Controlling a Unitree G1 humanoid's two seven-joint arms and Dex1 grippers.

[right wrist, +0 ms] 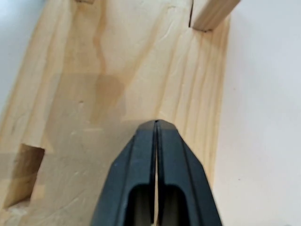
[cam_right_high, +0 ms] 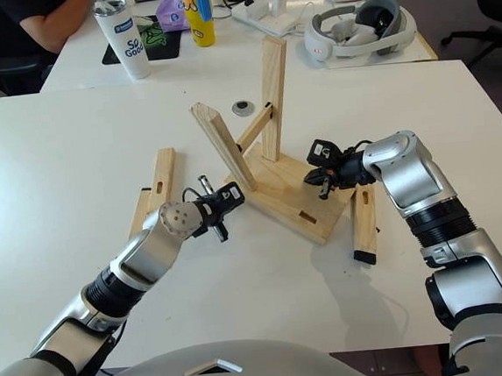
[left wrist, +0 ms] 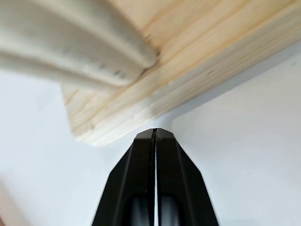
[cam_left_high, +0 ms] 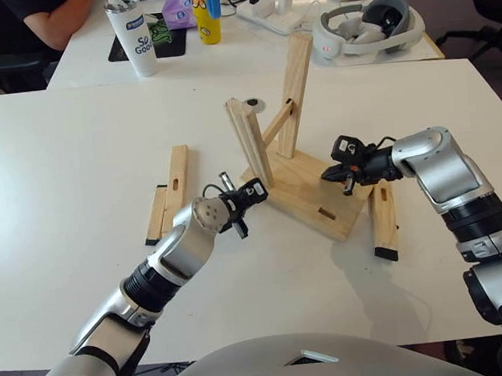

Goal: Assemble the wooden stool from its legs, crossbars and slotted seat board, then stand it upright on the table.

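Observation:
The slotted seat board (cam_left_high: pixel 309 202) lies flat at mid-table. Two legs stand in it: one upright (cam_left_high: pixel 298 91), one leaning (cam_left_high: pixel 249 144), with a crossbar (cam_left_high: pixel 276 126) joining them. An empty slot (right wrist: pixel 23 165) shows in the board's near part. My left gripper (cam_left_high: pixel 250 197) is shut on nothing, its tip just off the board's left corner (left wrist: pixel 141 103). My right gripper (cam_left_high: pixel 342 176) is also shut and empty, hovering over the board's right half (right wrist: pixel 117 70). A loose leg (cam_left_high: pixel 383 220) lies right of the board. Two more loose wooden pieces (cam_left_high: pixel 177 179) (cam_left_high: pixel 156 214) lie to the left.
A small dark round object (cam_left_high: pixel 253 102) sits on the table behind the legs. On the far table stand a white tumbler (cam_left_high: pixel 132 36), a yellow bottle (cam_left_high: pixel 207 11) and a headset (cam_left_high: pixel 367 26). White tabletop stretches to the left and along the front.

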